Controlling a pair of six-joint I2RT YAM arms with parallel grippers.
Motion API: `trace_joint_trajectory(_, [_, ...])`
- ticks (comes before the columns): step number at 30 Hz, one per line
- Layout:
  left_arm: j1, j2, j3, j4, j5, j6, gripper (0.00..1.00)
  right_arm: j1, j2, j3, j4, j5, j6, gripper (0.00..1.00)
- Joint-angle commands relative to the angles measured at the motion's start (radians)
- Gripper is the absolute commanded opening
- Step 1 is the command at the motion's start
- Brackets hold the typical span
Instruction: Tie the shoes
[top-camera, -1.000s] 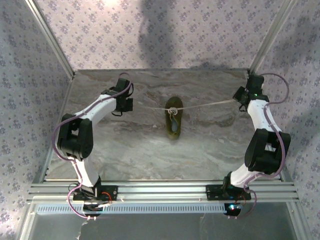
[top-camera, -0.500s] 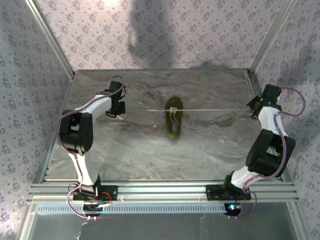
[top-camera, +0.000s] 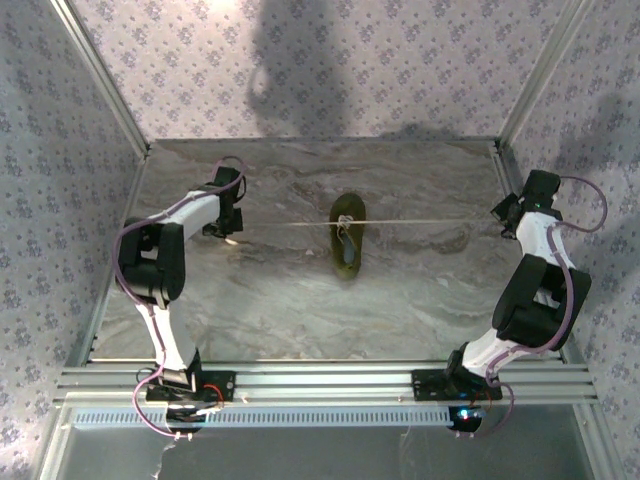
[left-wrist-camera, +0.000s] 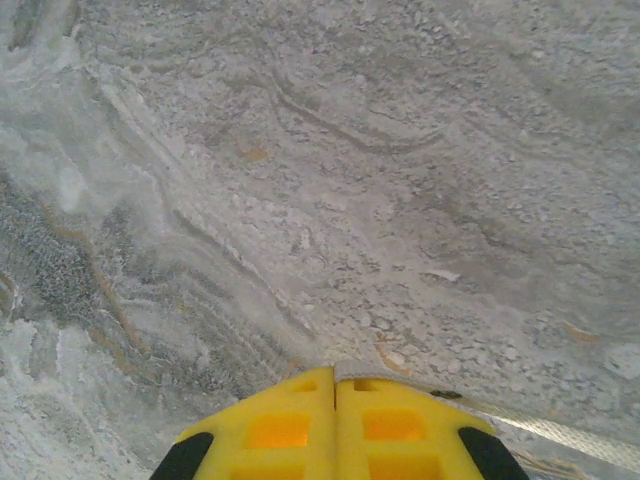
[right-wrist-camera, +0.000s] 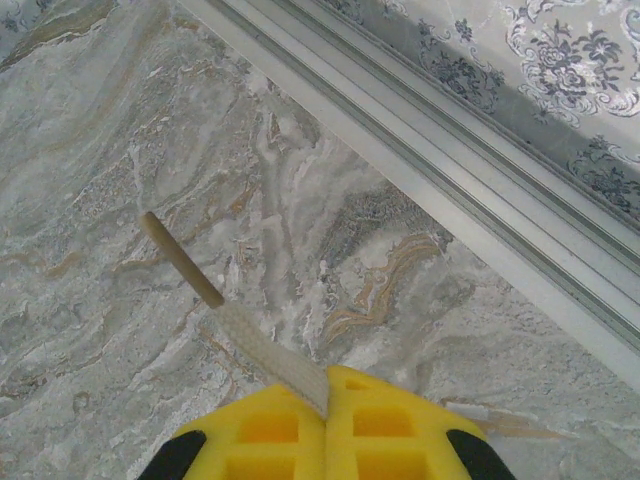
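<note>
Olive shoe (top-camera: 346, 240) sat on the worktop (top-camera: 300, 300). Its soft white laces (top-camera: 430, 220) ran taut to either side, left claw (left-wrist-camera: 335, 380) and right claw (right-wrist-camera: 327, 385) each pinched onto an end. The shoe looked light and easily dragged.

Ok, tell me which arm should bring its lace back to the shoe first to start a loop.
Left, probably: the left pincer, shut on the left lace, sits closer to the shoe, while the right pincer grips the right lace far out by the side rail.
</note>
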Motion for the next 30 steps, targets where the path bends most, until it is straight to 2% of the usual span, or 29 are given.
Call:
trace_joint_trajectory(1, [0.014, 0.017, -0.009, -0.049, -0.098, -0.014, 0.0, -0.024, 0.007, 0.001, -0.011, 0.058, 0.009, 0.0])
trace_joint_trajectory(4, [0.012, 0.0, -0.027, -0.043, -0.085, -0.019, 0.0, -0.025, -0.008, -0.005, -0.009, 0.061, 0.012, 0.0])
trace_joint_trajectory(7, [-0.011, -0.06, -0.083, 0.031, 0.051, -0.004, 0.0, 0.012, -0.057, -0.032, 0.035, 0.013, -0.001, 0.0])
trace_joint_trajectory(12, [-0.108, -0.184, -0.175, 0.145, 0.179, -0.028, 0.0, 0.182, -0.14, -0.033, 0.06, 0.004, -0.089, 0.0])
trace_joint_trajectory(17, [-0.158, -0.294, -0.239, 0.201, 0.2, -0.075, 0.0, 0.349, -0.237, -0.05, 0.075, 0.038, -0.17, 0.0])
trace_joint_trajectory(25, [-0.172, -0.429, -0.309, 0.244, 0.238, -0.094, 0.0, 0.584, -0.372, -0.086, 0.073, 0.041, -0.258, 0.0])
trace_joint_trajectory(30, [-0.172, -0.443, -0.318, 0.275, 0.341, -0.093, 0.0, 0.701, -0.406, -0.088, 0.044, 0.055, -0.286, 0.0])
